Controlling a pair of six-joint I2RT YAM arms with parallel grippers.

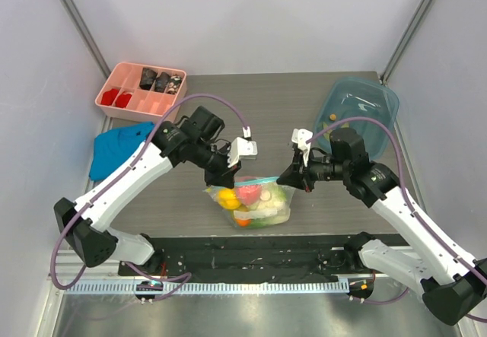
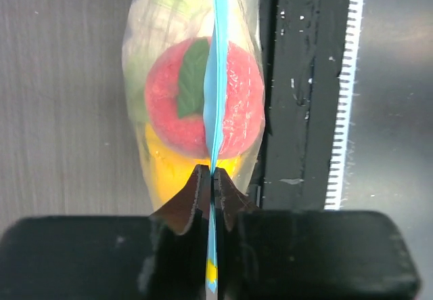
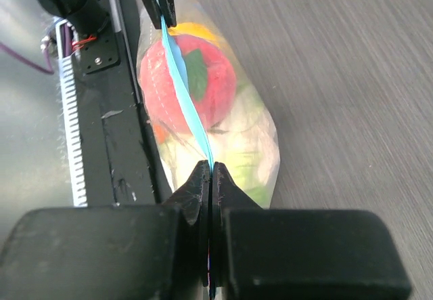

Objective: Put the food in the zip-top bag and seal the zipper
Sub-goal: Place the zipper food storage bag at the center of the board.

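Note:
The clear zip-top bag (image 1: 256, 201) hangs near the table's front middle, stretched between both grippers. Inside lies the food: a red fruit (image 2: 203, 103), a yellow fruit (image 2: 172, 168) and pale green cabbage (image 3: 260, 158). My left gripper (image 1: 226, 177) is shut on the light-blue zipper (image 2: 216, 76) at the bag's left end. My right gripper (image 1: 293, 176) is shut on the zipper (image 3: 186, 103) at the right end. In both wrist views the strip runs taut and thin between the jaws.
A pink divided tray (image 1: 141, 90) with small dark and red pieces stands at the back left. A blue cloth (image 1: 118, 147) lies at the left. A teal plastic bowl (image 1: 364, 109) stands at the back right. A black base plate (image 1: 243, 257) runs along the near edge.

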